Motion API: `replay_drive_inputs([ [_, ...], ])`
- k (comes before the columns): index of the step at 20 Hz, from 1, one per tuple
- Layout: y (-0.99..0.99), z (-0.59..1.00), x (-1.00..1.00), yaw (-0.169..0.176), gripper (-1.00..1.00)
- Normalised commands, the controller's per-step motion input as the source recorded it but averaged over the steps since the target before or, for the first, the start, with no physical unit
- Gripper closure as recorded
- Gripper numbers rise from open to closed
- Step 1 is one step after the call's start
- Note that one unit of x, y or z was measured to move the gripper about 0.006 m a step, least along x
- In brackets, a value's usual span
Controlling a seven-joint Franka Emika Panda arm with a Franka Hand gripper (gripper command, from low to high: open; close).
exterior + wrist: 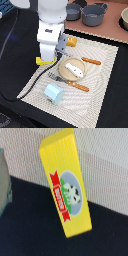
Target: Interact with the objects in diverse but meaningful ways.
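**Jaws open – arm over yellow packet at mat edge**

Jaws: wide open. Ext view has the arm body blocking them; wrist view shows one finger at its left edge. Gripper [46,57] sits low, right above the yellow red-marked packet [45,61].

Counts, ext view:
- 1 yellow packet, only a corner peeks out under the arm, at the mat's edge toward ext view's left. Wrist view: packet [66,188] lies tilted, half on pale woven mat [105,163], half on dark table [30,223]. Red ribbon label + round cow picture on its face.
- 1 orange bread loaf [72,41], just beside the arm on ext view's right, on the mat [100,70].
- 1 white oblong piece [74,69], lying on the tan round plate [65,73], mid-mat.
- 1 pale blue-and-white carton [53,93], near mat's front edge, well apart from the packet.
- 2 orange-handled utensils: fork [67,81] in front of the plate, another piece [91,61] beside plate on ext view's right; type of that one unclear.
- 2 grey pots [94,14], off the mat at the back, close together.
- 1 more round dish [124,19], cut off at ext view's right edge.

Wrist view also catches a pale grey-green blur at one edge; that's the finger.
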Motion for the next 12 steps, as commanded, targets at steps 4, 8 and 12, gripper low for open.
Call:
replay_drive_inputs([
  [4,0.01,-0.37,-0.58,0.094,-1.0],
  [8,0.06,-0.27,-0.74,0.107,-1.0],
  [12,0.01,-0.28,-0.74,0.107,-1.0],
])
